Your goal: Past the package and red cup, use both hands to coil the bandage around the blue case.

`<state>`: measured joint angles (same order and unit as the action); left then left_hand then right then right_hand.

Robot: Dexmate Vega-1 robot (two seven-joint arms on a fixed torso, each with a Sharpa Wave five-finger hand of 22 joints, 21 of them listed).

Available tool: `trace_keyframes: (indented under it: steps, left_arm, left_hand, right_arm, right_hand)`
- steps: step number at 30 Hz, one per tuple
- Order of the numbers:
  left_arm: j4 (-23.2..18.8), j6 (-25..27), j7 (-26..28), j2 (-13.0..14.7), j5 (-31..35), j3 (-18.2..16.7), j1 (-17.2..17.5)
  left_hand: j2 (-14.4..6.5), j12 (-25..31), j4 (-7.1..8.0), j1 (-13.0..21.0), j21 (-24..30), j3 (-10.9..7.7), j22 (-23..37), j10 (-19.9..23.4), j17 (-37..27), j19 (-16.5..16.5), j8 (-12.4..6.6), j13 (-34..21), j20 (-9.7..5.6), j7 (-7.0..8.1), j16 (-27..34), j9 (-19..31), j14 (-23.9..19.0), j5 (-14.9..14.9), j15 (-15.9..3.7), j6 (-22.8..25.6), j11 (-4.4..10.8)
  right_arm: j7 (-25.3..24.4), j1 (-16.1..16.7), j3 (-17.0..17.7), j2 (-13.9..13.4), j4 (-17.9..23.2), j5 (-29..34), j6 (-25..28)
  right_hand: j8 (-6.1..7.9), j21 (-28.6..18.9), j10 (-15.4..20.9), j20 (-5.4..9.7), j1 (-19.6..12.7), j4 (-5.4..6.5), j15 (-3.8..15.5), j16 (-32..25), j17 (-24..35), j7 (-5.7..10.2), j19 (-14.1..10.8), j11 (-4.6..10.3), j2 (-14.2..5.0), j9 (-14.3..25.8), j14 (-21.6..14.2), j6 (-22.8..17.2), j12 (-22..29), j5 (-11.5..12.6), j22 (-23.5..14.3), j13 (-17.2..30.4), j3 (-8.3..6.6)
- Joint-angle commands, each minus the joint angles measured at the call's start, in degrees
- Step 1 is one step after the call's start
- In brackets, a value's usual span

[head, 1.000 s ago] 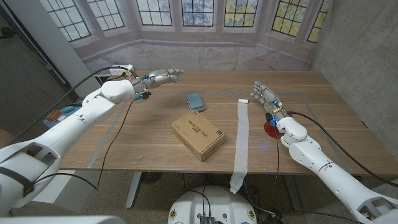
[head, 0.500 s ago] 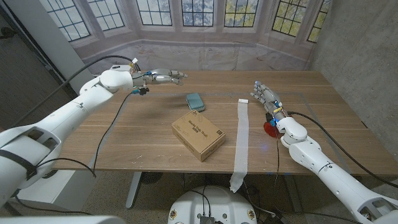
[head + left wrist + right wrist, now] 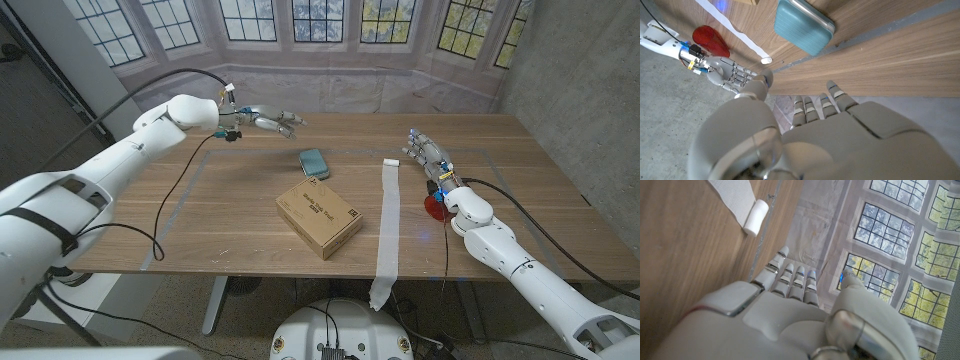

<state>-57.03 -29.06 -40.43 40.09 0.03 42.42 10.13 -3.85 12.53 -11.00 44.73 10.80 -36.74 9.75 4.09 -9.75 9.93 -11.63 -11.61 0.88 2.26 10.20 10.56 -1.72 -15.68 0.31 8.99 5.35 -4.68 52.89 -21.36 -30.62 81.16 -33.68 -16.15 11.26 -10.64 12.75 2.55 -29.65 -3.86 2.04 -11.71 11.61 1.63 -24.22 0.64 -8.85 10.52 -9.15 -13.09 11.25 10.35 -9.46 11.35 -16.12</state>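
A small blue case (image 3: 314,163) lies on the wooden table beyond the brown cardboard package (image 3: 319,217); it also appears as the teal case (image 3: 804,23) in the left wrist view. A long white bandage (image 3: 388,222) stretches from its rolled end (image 3: 392,162) down over the table's front edge. My left hand (image 3: 268,121) hovers open above the table, left of and beyond the case, fingers spread. My right hand (image 3: 426,154) stands open just right of the bandage's rolled end (image 3: 755,216). A red cup (image 3: 436,206) lies partly hidden behind my right wrist.
The package sits in the table's middle, between the case and the front edge. A faint taped rectangle marks the tabletop. Windows and a draped wall stand behind the table, and a cable trails from my left arm across the left side.
My left hand has turned nearly in place over the table, dipping slightly. My right hand, the bandage, package and case have stayed put.
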Motion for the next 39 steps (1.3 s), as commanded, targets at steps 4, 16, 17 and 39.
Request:
trace_keyframes:
  steps: [4,16,17,39]
  left_arm:
    - [11.4,-8.6,-3.3,-5.1,7.1,6.1,-9.8]
    - [12.7,-12.1,-3.7,-5.9,12.2,9.8,-13.1]
    - [12.6,-12.3,-3.7,-5.9,12.7,10.1,-13.3]
    - [13.7,-21.4,6.7,-5.6,25.4,13.7,-16.6]
  left_hand:
    - [1.2,0.2,-0.25,2.6,-0.2,-0.17,0.2,-0.3,-0.3,-0.7,0.24,-0.6,0.16,-0.05,-0.1,0.1,1.0,0.7,0.47,-1.1,0.55]
    - [3.6,0.1,-0.14,5.9,-0.2,0.26,0.1,-1.3,-0.3,-1.4,0.54,-1.0,0.50,-0.29,0.0,0.2,1.9,2.0,0.84,-3.0,1.15]
    - [4.0,0.0,-0.10,6.5,-0.1,0.35,0.2,-1.6,-0.4,-1.5,0.57,-1.1,0.52,-0.20,0.0,0.2,2.1,2.2,0.86,-3.4,1.38]
    - [5.8,0.0,0.40,13.0,0.0,0.69,0.2,-5.5,-0.4,-2.4,1.48,-2.2,0.53,0.65,-0.1,0.4,4.2,3.7,1.32,-10.3,1.40]
  right_arm:
    - [-0.8,0.1,0.2,0.1,-0.1,0.3,0.1]
    - [-1.6,0.3,0.2,0.3,0.3,0.6,0.0]
    - [-1.7,0.4,0.2,0.3,0.3,0.6,-0.1]
    - [-4.6,2.1,0.6,0.6,2.6,1.8,-0.6]
  right_hand:
    - [-0.08,-0.4,0.1,2.67,-0.5,-0.30,2.04,-0.4,0.2,-0.19,-0.5,-0.64,0.03,0.3,-0.3,-0.3,0.1,-0.2,-0.2,0.1,0.01]
    - [-0.12,-0.4,0.0,2.64,-0.4,-0.43,1.96,-0.5,0.2,-0.26,-0.6,-0.82,-0.01,0.3,-0.3,-0.2,0.1,-0.2,-0.2,0.1,0.06]
    - [-0.11,-0.4,0.0,2.60,-0.4,-0.44,2.00,-0.5,0.2,-0.26,-0.6,-0.81,-0.02,0.3,-0.3,-0.3,0.1,-0.2,-0.2,0.1,0.06]
    - [-0.22,-0.4,0.0,2.47,-0.3,-0.83,1.55,-0.6,0.3,-0.61,-0.8,-1.39,-0.08,0.3,-0.4,0.1,0.1,-0.2,-0.2,0.1,0.09]
